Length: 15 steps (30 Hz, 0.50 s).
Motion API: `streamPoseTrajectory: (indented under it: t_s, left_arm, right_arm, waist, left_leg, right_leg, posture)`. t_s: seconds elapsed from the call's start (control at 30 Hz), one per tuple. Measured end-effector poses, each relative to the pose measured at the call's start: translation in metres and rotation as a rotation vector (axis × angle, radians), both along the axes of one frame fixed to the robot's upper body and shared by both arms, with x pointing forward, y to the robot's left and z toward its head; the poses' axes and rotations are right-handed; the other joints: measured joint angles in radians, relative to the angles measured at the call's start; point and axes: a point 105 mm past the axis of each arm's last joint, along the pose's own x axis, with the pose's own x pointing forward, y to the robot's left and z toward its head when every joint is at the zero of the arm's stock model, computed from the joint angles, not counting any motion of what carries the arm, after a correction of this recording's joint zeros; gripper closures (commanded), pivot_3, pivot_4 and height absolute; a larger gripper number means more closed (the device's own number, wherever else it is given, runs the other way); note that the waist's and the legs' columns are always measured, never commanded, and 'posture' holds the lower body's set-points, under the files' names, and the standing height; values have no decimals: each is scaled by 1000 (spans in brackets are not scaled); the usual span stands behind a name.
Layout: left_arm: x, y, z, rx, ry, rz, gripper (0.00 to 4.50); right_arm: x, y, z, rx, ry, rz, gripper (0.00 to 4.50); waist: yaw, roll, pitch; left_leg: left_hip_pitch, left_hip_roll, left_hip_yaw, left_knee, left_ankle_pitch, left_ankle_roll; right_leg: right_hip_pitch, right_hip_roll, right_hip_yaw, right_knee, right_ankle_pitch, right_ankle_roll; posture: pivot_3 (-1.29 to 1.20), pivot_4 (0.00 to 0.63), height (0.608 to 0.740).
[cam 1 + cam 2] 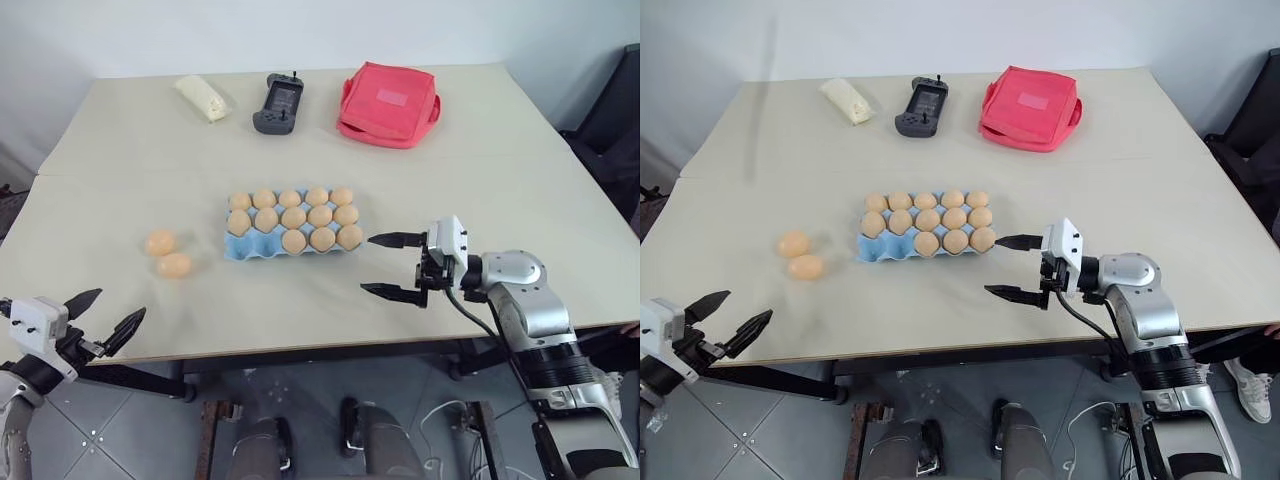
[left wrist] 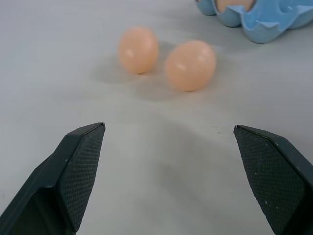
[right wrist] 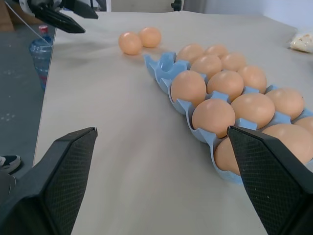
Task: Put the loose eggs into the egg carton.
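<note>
Beside egg carton (image 1: 243,249), two loose eggs (image 1: 167,254), bare tabletop (image 1: 120,170).

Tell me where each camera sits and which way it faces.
Head pair: on the head, looking down at the table; left gripper and right gripper both open.
Left wrist: between its fingers, toward two loose eggs.
Right wrist: along the egg carton.
Shared: eggs and carton.

Egg carton (image 3: 168,68) beyond my wide-spread right gripper (image 3: 161,196)

I see thirteen eggs seated, two cups empty at its far end, two loose eggs (image 3: 139,40) touching just past.
</note>
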Motion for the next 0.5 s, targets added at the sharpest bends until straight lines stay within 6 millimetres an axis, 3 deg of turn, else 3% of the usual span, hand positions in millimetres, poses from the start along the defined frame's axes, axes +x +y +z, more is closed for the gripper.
streamPoseTrajectory:
  t_s: [0.13,0.3,0.5]
  left_arm:
    - [14,-15,-1,-15,-17,-43,0]
    - [52,-42,8,-27,-65,-116,0]
    - [80,-61,-7,-23,-29,-146,0]
  right_arm:
    - [-2,1,1,1,-8,8,41]
    - [-7,5,2,-14,-9,30,41]
    - [-14,7,-2,-21,12,38,41]
  waist:
    - [9,0,0]
    - [15,-1,-1]
    - [8,-3,-2]
  left_leg:
    - [0,0,0,0,0,0]
    - [0,0,0,1,0,0]
    - [0,0,1,1,0,-1]
  right_leg:
    - [0,0,0,0,0,0]
    - [0,0,-1,2,0,0]
    - [0,1,-2,3,0,1]
  posture:
    - [0,150,740]
    - [0,150,740]
    - [0,150,740]
